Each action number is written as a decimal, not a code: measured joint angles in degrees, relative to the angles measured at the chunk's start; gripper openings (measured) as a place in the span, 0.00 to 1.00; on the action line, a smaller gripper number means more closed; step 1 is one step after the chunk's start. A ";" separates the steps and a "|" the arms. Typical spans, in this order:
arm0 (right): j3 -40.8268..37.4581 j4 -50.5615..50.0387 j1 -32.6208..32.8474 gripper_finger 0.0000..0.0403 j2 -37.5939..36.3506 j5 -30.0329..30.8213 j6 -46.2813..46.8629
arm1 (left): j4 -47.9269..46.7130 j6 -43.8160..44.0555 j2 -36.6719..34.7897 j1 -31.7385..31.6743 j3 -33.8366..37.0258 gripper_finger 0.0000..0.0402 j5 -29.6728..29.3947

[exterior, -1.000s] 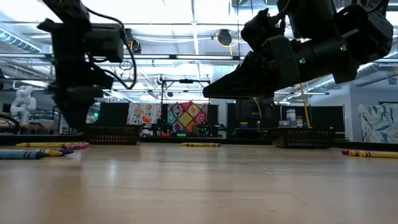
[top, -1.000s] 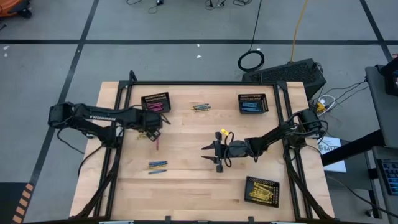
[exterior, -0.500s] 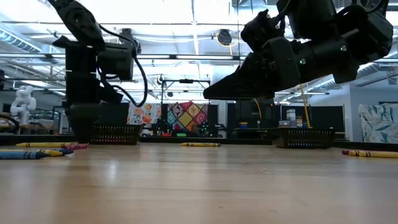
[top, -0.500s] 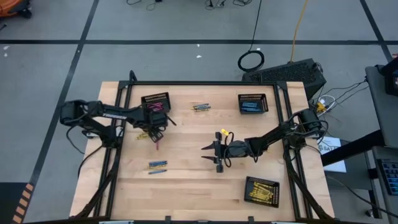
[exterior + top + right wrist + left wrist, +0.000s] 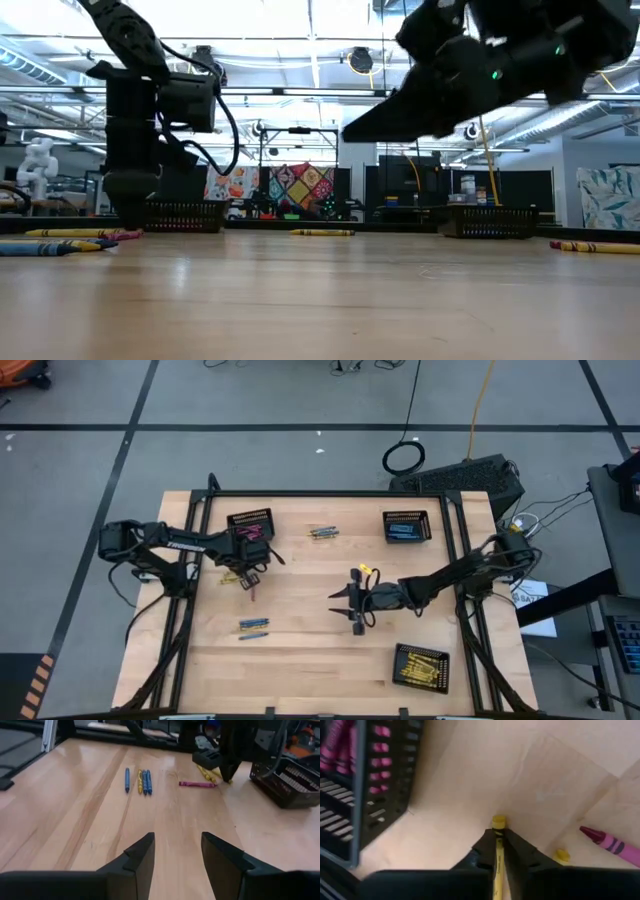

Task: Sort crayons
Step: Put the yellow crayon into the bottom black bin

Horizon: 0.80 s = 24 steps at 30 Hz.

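Crayons: we see a yellow crayon (image 5: 496, 865), thin and paper-wrapped, clamped between the left gripper (image 5: 496, 851) jaws just above the wooden surface (image 5: 300, 660), a magenta crayon (image 5: 609, 841) near it. Farther off, the right gripper (image 5: 176, 851) hovers mid-surface, jaws apart.

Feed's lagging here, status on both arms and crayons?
Left end effector shut on yellow crayon beside pink basket. Right end effector open, empty, mid-table. Nothing blocking.
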State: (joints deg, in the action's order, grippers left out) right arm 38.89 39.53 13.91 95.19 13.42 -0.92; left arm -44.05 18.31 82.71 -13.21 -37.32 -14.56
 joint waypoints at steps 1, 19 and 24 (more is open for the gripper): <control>0.01 -3.07 0.00 0.36 -2.03 0.00 0.21 | -0.04 -0.66 -0.01 0.00 -0.16 0.03 -0.36; -0.06 -23.20 0.21 0.36 -9.76 -0.19 5.81 | 18.34 -2.79 -3.87 11.42 -13.79 0.00 -0.12; -0.06 -33.25 1.63 0.36 -16.15 -0.07 9.77 | 32.08 -4.17 1.20 17.05 -13.77 0.00 0.85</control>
State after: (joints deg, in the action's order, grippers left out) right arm 38.83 6.28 15.54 79.04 13.34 8.85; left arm -11.97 14.13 83.90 3.84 -51.09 -13.72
